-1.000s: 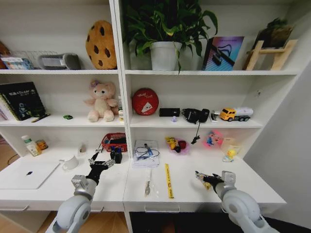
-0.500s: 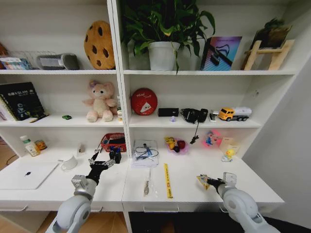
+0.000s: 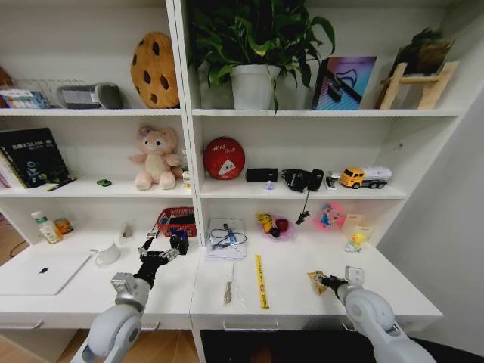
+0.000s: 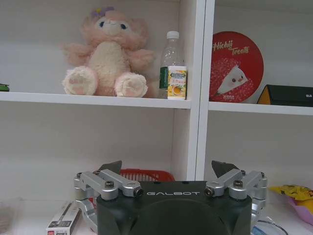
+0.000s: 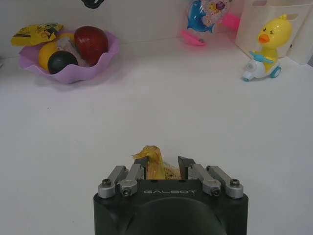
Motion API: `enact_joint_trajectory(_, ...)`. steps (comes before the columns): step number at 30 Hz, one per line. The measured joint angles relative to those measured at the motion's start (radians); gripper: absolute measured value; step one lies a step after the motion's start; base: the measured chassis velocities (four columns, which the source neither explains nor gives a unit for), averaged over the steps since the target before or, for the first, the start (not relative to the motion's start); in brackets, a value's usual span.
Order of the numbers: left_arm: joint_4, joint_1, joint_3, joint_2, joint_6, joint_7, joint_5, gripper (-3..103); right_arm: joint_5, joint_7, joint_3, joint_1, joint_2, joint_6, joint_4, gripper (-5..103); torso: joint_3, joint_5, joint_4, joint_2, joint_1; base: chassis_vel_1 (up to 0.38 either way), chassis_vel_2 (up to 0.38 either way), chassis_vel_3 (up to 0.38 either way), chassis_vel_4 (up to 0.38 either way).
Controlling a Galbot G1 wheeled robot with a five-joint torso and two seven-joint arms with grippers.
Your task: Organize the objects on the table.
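- Across the lower part of the head view runs the white desk (image 3: 302, 299), joined to white shelving (image 3: 193, 113) that rises behind it.
- On the top shelf stands a potted plant (image 3: 253, 45), with a cookie-shaped cushion (image 3: 154, 69) in the bay to its left.
- At the far left of the desk lies the slim silver-white laptop (image 3: 39, 272), lid closed, flat on the surface.
- On the middle shelf sits a pink plush bear (image 3: 156, 157), beside a round red tin (image 3: 224, 158) in the next bay; the left wrist view shows a small bottle (image 4: 173, 66) just beside the bear.
- Near the middle of the desk the left hand (image 3: 157, 255) hangs above the surface, its two fingers (image 4: 111, 169) spread wide apart with nothing between them; a red basket (image 3: 178, 221) stands behind it.
- Toward the right front of the desk, the right hand (image 3: 324, 281) is low at the surface with its fingers (image 5: 141, 164) closed in on a small yellow packet (image 5: 155, 161), which shows between them.
- Behind that, at the back of the desk, a purple bowl (image 5: 68, 66) holds fruit, and a yellow duck toy (image 5: 269, 46) stands well to its right.
- Lying lengthwise between the two hands is a yellow ruler (image 3: 262, 281), with a small tool in a clear bag (image 3: 230, 287) just to its left.
- On the left middle shelf rests the tiny green toy car (image 3: 103, 182).
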State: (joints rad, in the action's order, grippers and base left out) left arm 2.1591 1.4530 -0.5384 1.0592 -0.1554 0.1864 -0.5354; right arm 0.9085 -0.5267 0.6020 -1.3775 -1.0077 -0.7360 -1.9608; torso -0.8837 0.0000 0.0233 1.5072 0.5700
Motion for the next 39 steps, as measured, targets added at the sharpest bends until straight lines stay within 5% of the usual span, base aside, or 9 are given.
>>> enact_joint_trajectory(9,0.000,0.000,0.000,0.000,0.000,0.000,0.000,100,0.000,0.002,-0.010,-0.009,-0.010,0.000,-0.035,4,0.000,0.0000,-0.0001,0.000,0.000,0.000,0.000,0.000,0.000)
enact_joint_trajectory(19,0.000,0.000,0.000,0.000,0.000,0.000,0.000,100,0.000,0.002,-0.009,-0.008,-0.007,0.002,-0.040,0,0.000,-0.0001,-0.0001,0.000,0.000,0.000,0.000,0.000,0.000)
enact_joint_trajectory(22,0.000,0.000,0.000,0.000,0.000,0.000,0.000,100,-0.065,0.072,-0.009,-0.009,-0.003,0.066,-0.039,0,0.000,0.0000,0.0000,0.000,0.000,0.000,0.000,0.000,0.000)
enact_joint_trajectory(24,0.000,0.000,0.000,0.000,0.000,0.000,0.000,100,-0.173,0.220,-0.011,-0.001,0.009,0.169,-0.021,0,0.000,-0.0002,0.0001,0.000,0.000,0.000,0.000,0.000,0.000)
enact_joint_trajectory(30,0.000,0.000,0.000,0.000,0.000,0.000,0.000,100,-0.284,0.436,-0.043,0.077,0.032,0.326,0.056,0,0.000,0.0000,0.0001,0.000,0.000,0.000,0.000,0.000,0.000)
enact_joint_trajectory(39,0.000,0.000,0.000,0.000,0.000,0.000,0.000,100,-0.242,0.577,-0.128,0.302,0.064,0.401,0.183,0,0.000,-0.0002,-0.0001,0.000,0.000,0.000,0.000,0.000,0.000)
